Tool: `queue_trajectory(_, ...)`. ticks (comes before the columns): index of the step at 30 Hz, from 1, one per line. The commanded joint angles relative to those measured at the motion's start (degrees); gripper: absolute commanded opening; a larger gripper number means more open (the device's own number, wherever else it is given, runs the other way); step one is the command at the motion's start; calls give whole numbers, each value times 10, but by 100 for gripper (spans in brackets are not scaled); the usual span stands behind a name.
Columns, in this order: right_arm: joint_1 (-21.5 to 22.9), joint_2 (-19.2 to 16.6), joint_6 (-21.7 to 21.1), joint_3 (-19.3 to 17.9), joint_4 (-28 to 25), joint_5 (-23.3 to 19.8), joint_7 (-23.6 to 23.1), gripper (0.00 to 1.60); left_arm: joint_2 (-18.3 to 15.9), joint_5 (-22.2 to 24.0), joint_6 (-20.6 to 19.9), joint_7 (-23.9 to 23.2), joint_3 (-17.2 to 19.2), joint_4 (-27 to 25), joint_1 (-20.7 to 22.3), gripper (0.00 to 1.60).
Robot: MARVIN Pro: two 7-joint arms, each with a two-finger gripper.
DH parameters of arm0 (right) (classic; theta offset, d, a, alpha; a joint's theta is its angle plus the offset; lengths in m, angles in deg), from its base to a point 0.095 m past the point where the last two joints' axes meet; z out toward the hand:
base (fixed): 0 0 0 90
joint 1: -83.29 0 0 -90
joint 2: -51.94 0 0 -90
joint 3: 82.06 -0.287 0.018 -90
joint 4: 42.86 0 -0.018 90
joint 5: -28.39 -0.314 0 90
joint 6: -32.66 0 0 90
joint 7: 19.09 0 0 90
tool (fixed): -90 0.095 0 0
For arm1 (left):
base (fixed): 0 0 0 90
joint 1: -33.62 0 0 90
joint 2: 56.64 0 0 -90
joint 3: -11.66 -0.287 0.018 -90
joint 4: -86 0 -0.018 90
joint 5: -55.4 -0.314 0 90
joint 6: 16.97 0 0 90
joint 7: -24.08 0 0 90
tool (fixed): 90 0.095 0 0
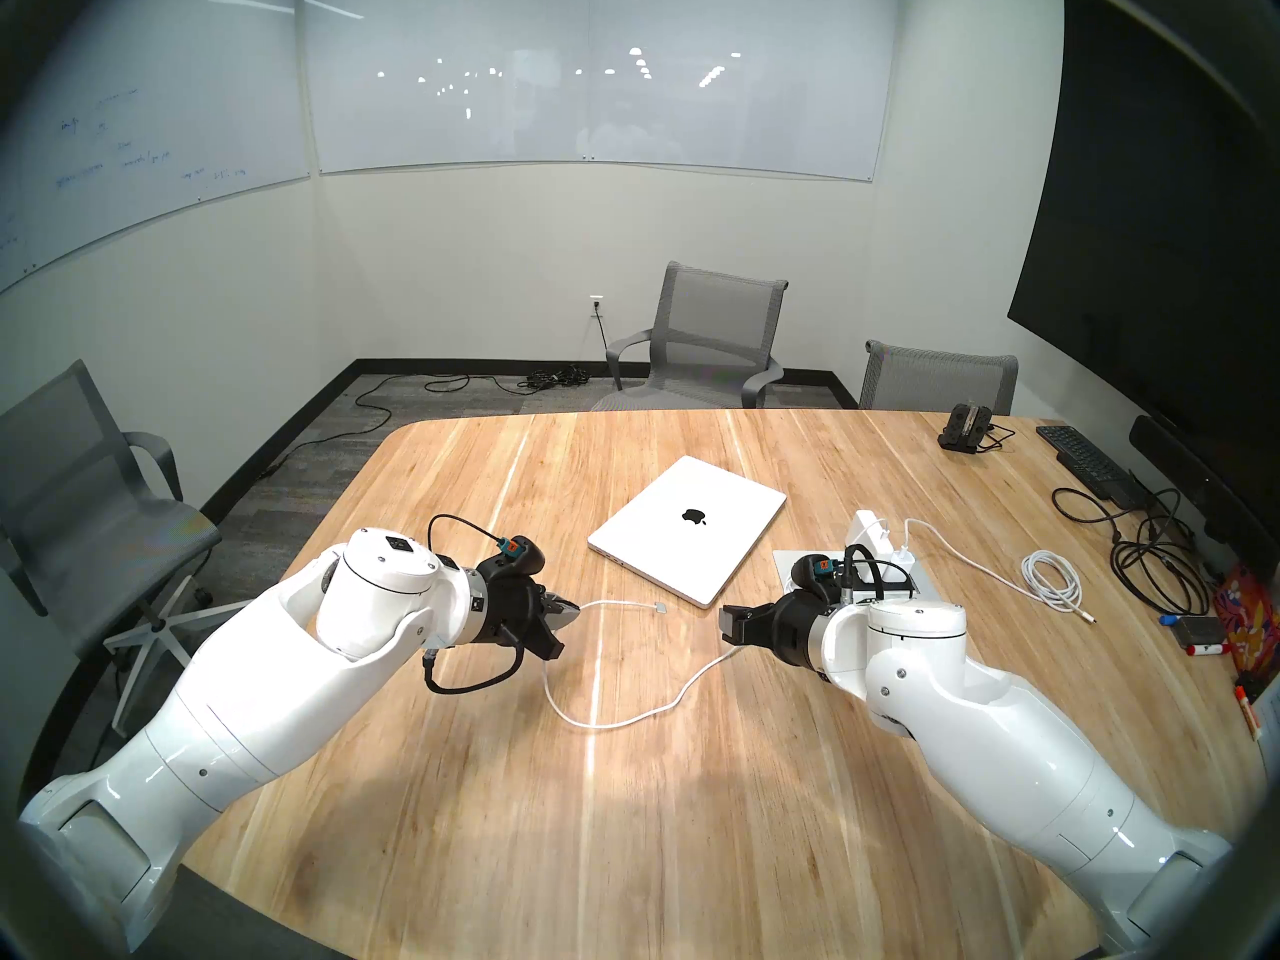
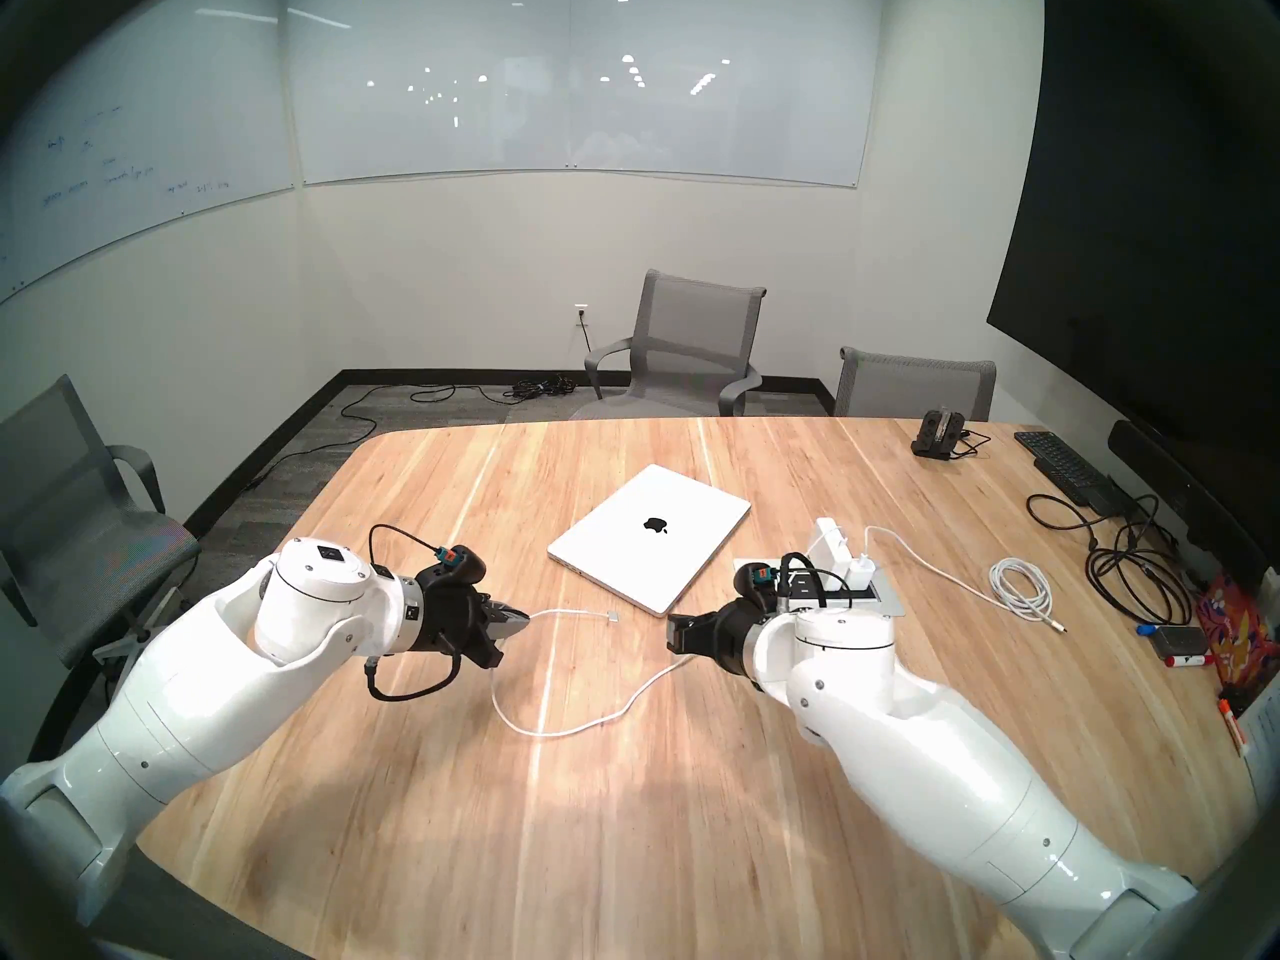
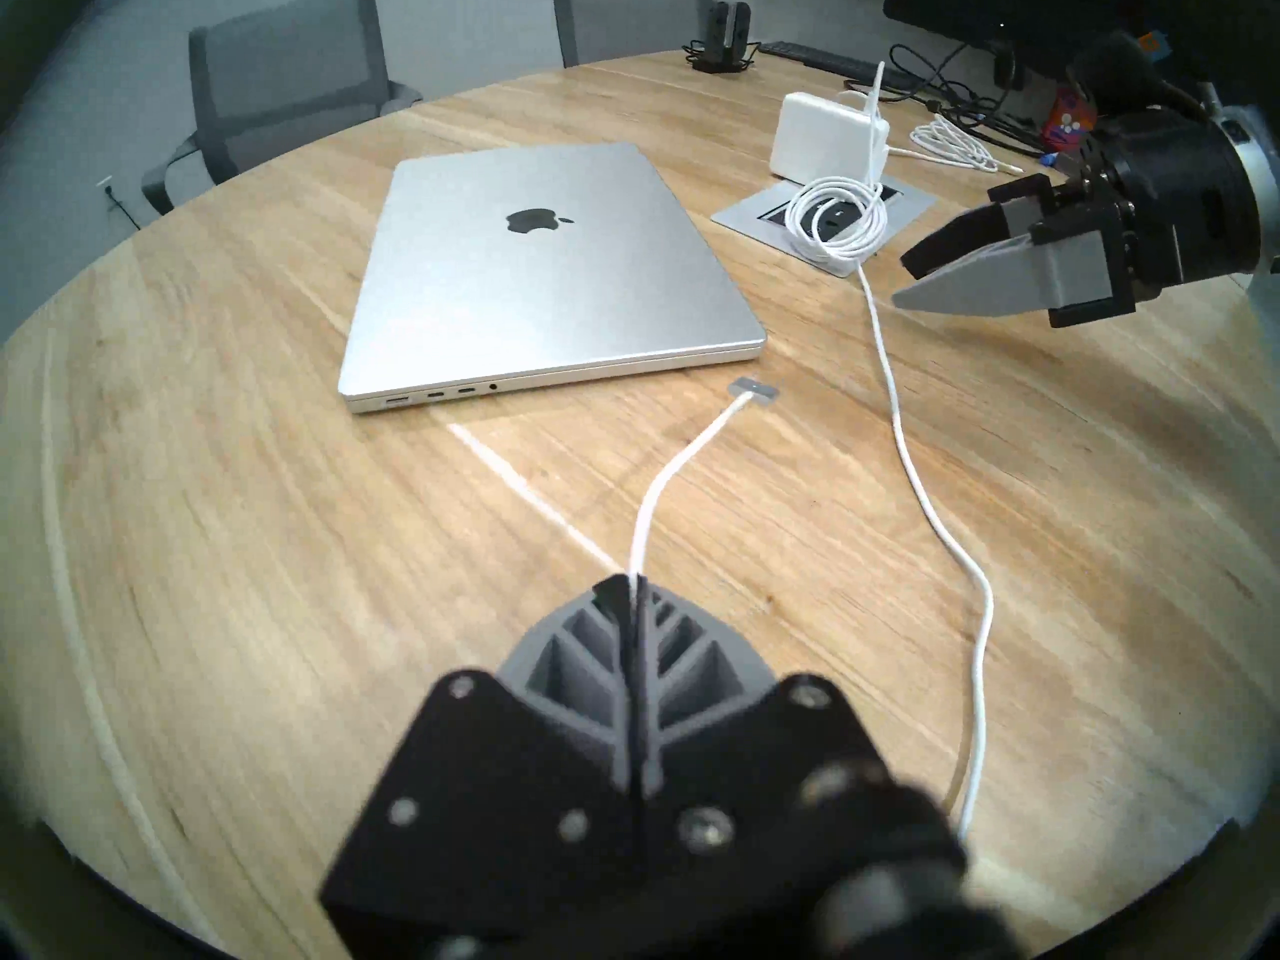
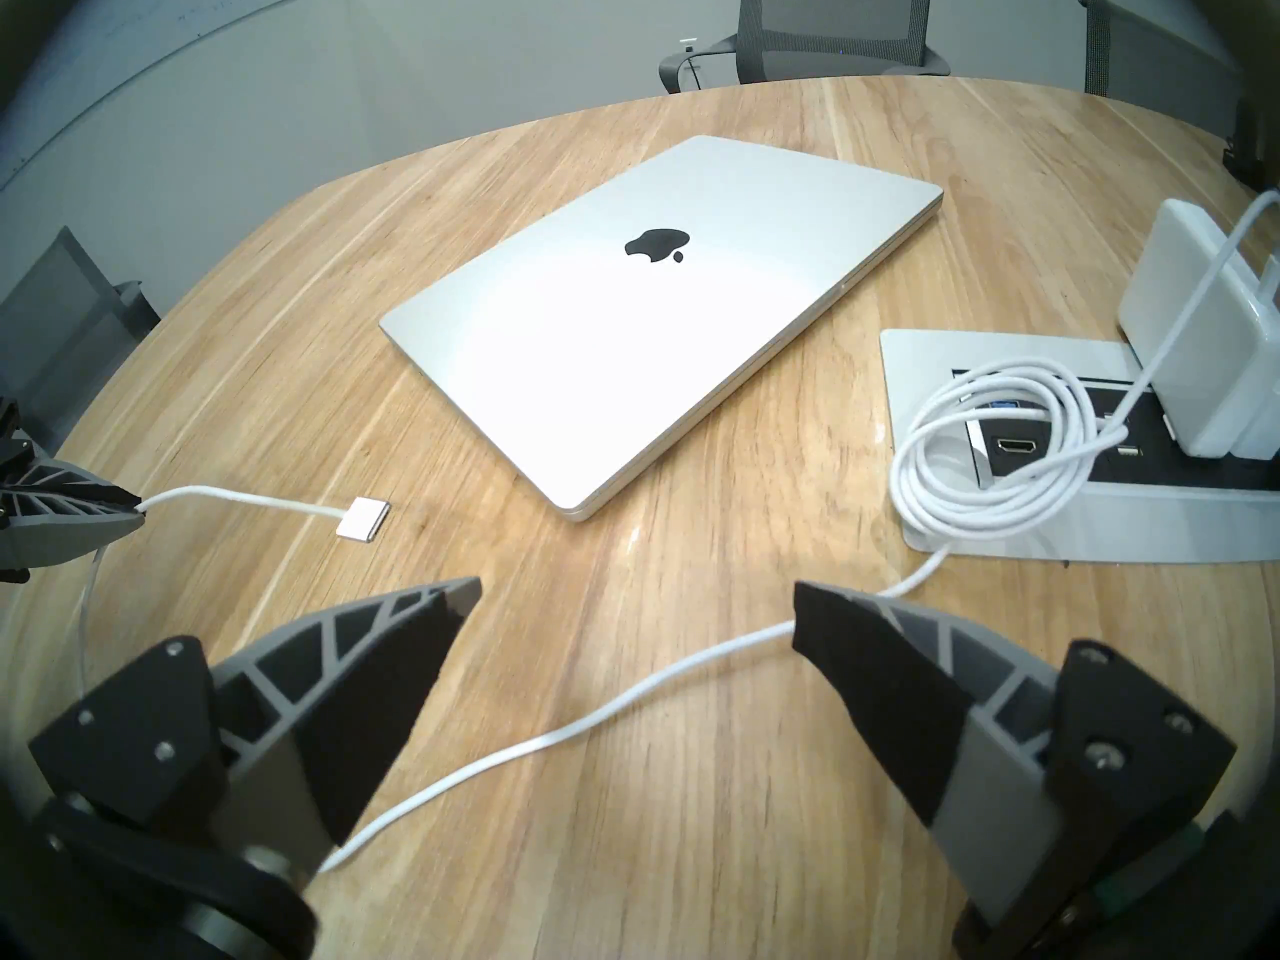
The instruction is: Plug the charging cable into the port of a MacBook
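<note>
The closed silver MacBook [image 1: 689, 529] [image 3: 540, 273] [image 4: 651, 314] lies mid-table, and its side ports [image 3: 443, 396] face my left gripper. My left gripper [image 1: 575, 616] [image 3: 634, 584] is shut on the thin white charging cable [image 1: 623, 719] [image 3: 692, 446] a short way behind its flat silvery plug [image 3: 755, 388] [image 4: 363, 519]. The plug sits low over the table by the laptop's near corner, to the right of the ports and apart from them. The slack loops back under my right gripper [image 4: 637, 588] [image 1: 727, 626], which is open and holds nothing.
A white charger brick [image 1: 869, 529] stands on a recessed power box [image 4: 914, 356], where part of the cord lies coiled. Further right are another coiled white cable [image 1: 1053, 584], black cables [image 1: 1150, 557] and a keyboard [image 1: 1087, 460]. Grey chairs [image 1: 706, 342] ring the table.
</note>
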Motion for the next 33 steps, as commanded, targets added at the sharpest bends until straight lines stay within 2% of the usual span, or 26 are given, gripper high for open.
queue_trajectory(1,4,1,0,-1,-9,1,0,160,8,23,-18,44,37,-26,-38,0)
queue_trajectory(15,4,1,0,-1,-9,1,0,160,39,42,-42,125,74,-32,-62,0)
queue_trajectory(33,4,1,0,-1,-9,1,0,160,80,47,-59,195,82,-15,-61,0)
